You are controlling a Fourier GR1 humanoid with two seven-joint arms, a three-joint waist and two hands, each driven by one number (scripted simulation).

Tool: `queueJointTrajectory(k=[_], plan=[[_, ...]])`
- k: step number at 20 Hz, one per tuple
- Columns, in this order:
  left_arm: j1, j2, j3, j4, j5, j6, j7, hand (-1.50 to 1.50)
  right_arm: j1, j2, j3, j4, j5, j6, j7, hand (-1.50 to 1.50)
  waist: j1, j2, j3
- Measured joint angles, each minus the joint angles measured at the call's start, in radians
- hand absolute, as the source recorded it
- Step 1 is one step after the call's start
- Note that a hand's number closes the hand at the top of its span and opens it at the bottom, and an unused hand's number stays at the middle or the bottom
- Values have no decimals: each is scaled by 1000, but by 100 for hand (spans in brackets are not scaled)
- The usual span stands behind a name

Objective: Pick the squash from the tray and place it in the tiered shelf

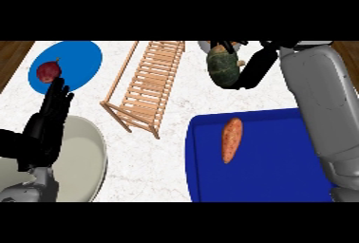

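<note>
Your right hand (247,66) has its fingers curled round the squash (223,66), a dark green, mottled, rounded thing with a paler stem end, carried above the worktop (175,137) near the far edge, well apart from the blue tray (280,190). The fingers hide part of it, so I can't say exactly how much of the squash sits inside the grip.

The risk from here: the wooden tiered shelf (144,83) lies to the left of the squash, a slatted frame with narrow rails. If you swing across too low, the squash or your forearm may clip its upper rail and shove the shelf. A round squash set on slats may also roll off if released off-centre, so line it up over a tier before opening.

1 sweet potato (232,139) stays on the tray; leave it. Your left hand (51,114) rests open, fingers straight, at the left, between the grey plate (88,161) and the blue plate (77,57) bearing a red fruit (48,71).
</note>
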Motion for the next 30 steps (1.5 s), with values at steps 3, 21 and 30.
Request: queueJointTrajectory(k=[3,21,30], plan=[[4,-21,-16,8,-21,13,-11,0,-56,44,-2,90,23,-51,2,150,2,1,0],[-11,-33,-17,29,-30,-12,-30,0,-288,221,-38,645,152,-418,-245,150,27,11,0],[-37,-48,-34,30,-42,-10,-16,0,-369,249,-71,837,85,-441,-219,-150,51,19,-1]])
